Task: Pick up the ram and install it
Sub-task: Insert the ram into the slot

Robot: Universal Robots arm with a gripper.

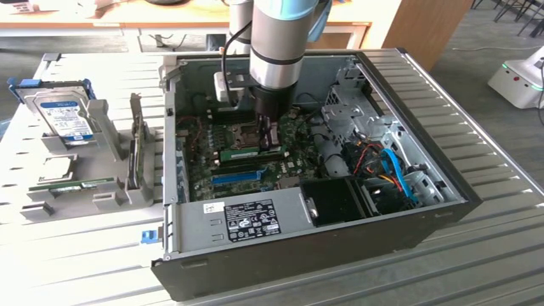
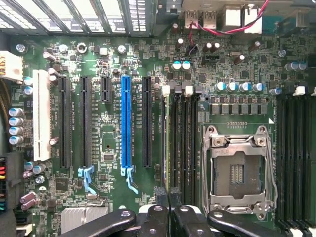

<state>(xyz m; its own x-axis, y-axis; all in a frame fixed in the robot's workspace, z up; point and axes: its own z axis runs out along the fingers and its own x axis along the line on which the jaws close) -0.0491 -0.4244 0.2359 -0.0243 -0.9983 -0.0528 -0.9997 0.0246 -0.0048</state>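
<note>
The arm reaches straight down into the open PC case sitting on the slatted tabletop, with its pincer right on a green ram stick over the motherboard. Off to the exterior view's left, a grey rack holds a hard drive.

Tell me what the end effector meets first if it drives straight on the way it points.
Probably the ram, standing in a memory slot beside the CPU socket: the shut end effector points down right above it. Depth is unclear; they may already touch.
</note>
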